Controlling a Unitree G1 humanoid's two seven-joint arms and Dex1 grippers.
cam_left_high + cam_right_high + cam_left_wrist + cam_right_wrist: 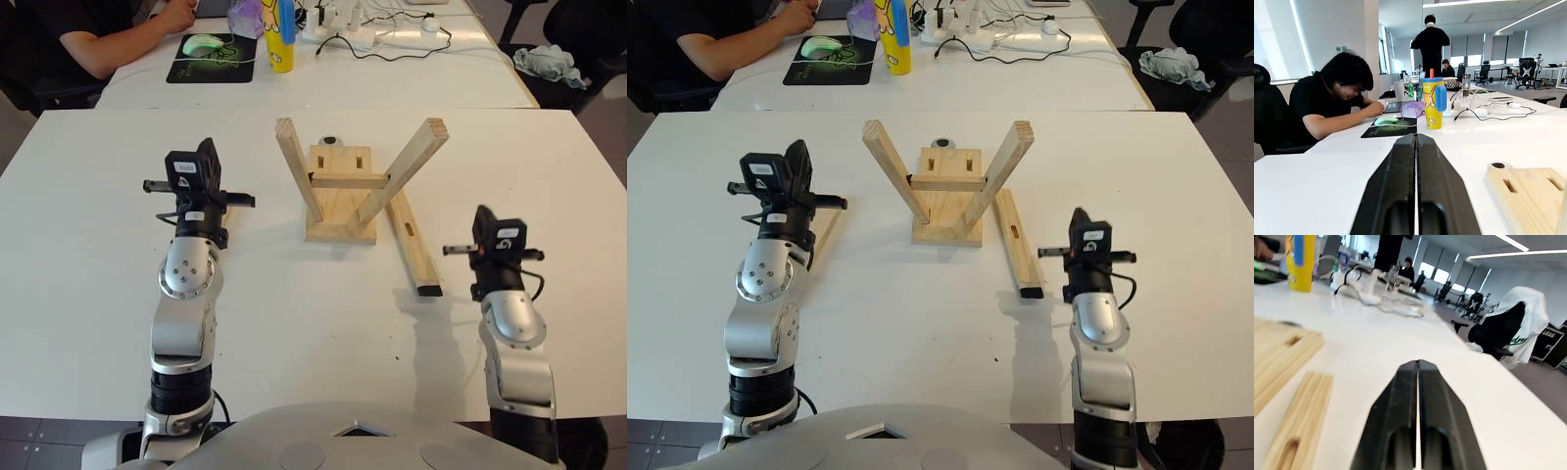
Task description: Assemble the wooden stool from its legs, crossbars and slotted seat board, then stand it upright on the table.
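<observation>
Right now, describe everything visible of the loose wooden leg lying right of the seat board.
The loose leg is a pale, square-edged bar of bare wood lying flat on the white table, right of the seat board. It runs away from the robot, near end angled slightly right. An oblong slot is cut in its upper face; the near end face looks dark. Its far end passes behind a mounted leg; contact unclear. The right gripper is beside it, apart.

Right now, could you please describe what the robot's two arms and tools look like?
The left arm and right arm have rounded silver joint housings, black wrist modules with small white markings, and thin black cables. The left tool and right tool are black, each with two smooth tapered fingers.
</observation>
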